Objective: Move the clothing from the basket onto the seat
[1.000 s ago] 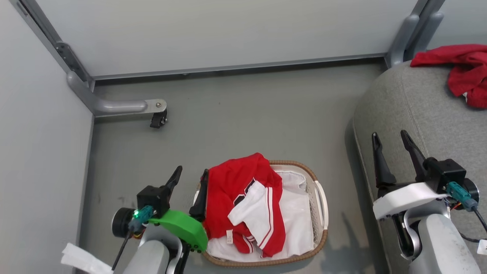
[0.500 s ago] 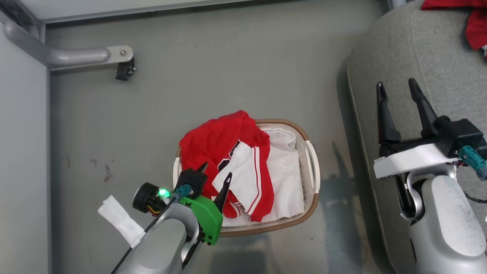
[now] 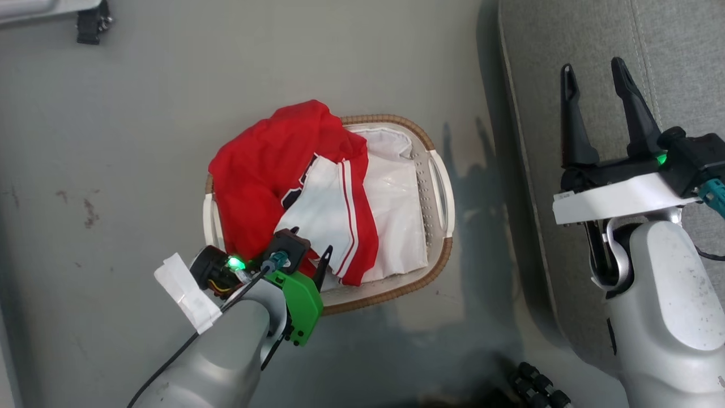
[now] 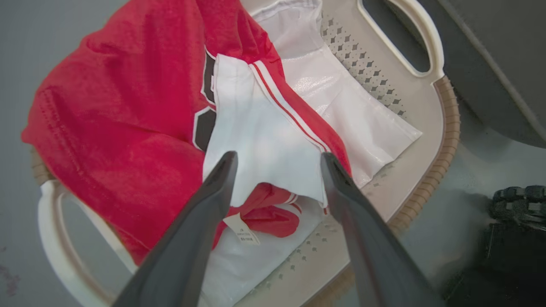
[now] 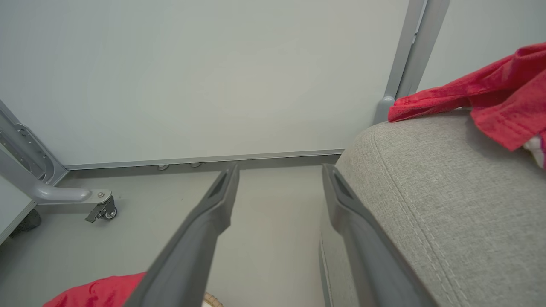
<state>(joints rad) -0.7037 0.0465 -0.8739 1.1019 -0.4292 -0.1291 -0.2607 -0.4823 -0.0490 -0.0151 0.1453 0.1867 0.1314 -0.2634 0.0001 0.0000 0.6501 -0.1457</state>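
- The left claw point(image 4: 278, 157) had swung in from the left rim of the basket point(image 3: 391, 290) to hang over the near end of the jersey point(image 3: 257, 164), while the head camera tipped downward.
- Its fingers stood wide apart, holding nothing. In the left wrist view, the white sleeve point(image 4: 256, 140) lay straight ahead between them, its loose lower edge at the tips.
- The sleeve's red-striped band ran slantwise toward the right-hand finger, so a straight drop looked likely to pinch across it.
- The jersey lay in the basket, spilling over the far-left rim.
- The right claw point(image 3: 592, 65), also spread and empty, hovered at the edge of the seat point(image 3: 538, 113), well apart from the basket. The left arm was plainly nearer.
- A plain red garment point(image 5: 490, 98) already lay on the seat.
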